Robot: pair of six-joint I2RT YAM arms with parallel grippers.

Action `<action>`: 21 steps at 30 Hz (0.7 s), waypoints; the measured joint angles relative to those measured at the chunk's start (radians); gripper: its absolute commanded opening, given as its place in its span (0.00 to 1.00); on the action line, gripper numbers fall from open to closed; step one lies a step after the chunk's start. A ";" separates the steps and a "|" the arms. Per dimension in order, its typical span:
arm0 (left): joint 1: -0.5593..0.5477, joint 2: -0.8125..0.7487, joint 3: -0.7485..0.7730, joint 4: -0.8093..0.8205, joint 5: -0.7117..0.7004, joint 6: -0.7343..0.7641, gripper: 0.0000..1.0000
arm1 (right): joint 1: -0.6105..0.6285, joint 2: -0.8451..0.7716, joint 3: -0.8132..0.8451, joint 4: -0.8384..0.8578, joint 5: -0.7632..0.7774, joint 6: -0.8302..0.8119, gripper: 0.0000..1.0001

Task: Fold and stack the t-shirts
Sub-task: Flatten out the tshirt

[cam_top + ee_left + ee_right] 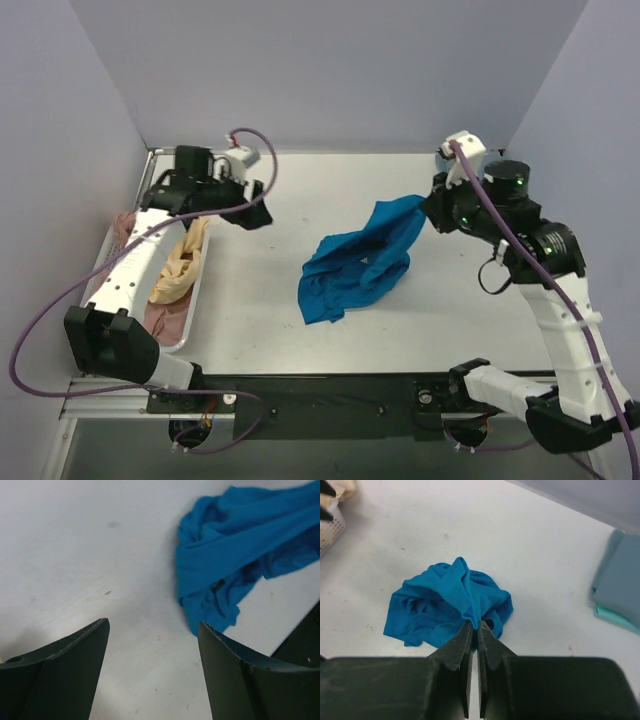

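Observation:
A bright blue t-shirt [360, 260] lies crumpled mid-table, one corner lifted toward the far right. My right gripper [428, 205] is shut on that corner; in the right wrist view the gripper [475, 625] pinches a fold of the blue t-shirt [440, 605], which hangs down to the table. My left gripper [262, 210] is open and empty, left of the shirt. In the left wrist view the gripper [154, 625] is over bare table, with the blue t-shirt [240, 545] beyond it to the right. A folded dull teal t-shirt [620, 580] lies at the right edge of the right wrist view.
A white tray [192, 310] at the table's left edge holds a pale yellow-orange t-shirt [180, 265] and a dusty pink t-shirt [165, 318]. Grey walls enclose the table on the left, back and right. The left arm reaches over the tray.

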 measured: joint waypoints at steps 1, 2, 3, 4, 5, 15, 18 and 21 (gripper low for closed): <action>-0.075 0.000 -0.018 0.002 0.005 0.014 0.81 | -0.042 -0.050 -0.032 -0.011 -0.003 0.009 0.00; -0.142 0.001 -0.039 0.004 0.008 0.026 0.82 | -0.076 -0.086 -0.058 -0.020 -0.007 0.016 0.00; -0.214 0.004 -0.061 0.003 0.007 0.043 0.82 | -0.106 -0.115 -0.080 -0.031 -0.011 0.020 0.00; -0.279 0.011 -0.080 0.003 0.003 0.055 0.82 | -0.138 -0.138 -0.105 -0.036 -0.019 0.021 0.00; -0.329 0.020 -0.093 0.005 -0.003 0.069 0.82 | -0.166 -0.153 -0.127 -0.042 -0.028 0.021 0.00; -0.617 0.225 -0.194 0.153 -0.202 0.154 0.82 | -0.284 -0.187 -0.198 -0.073 -0.119 0.018 0.00; -0.611 0.266 -0.193 0.245 -0.269 0.164 0.81 | -0.307 -0.202 -0.197 -0.079 -0.135 0.015 0.00; -0.618 0.298 -0.189 0.325 -0.318 0.182 0.75 | -0.324 -0.204 -0.186 -0.087 -0.148 0.015 0.00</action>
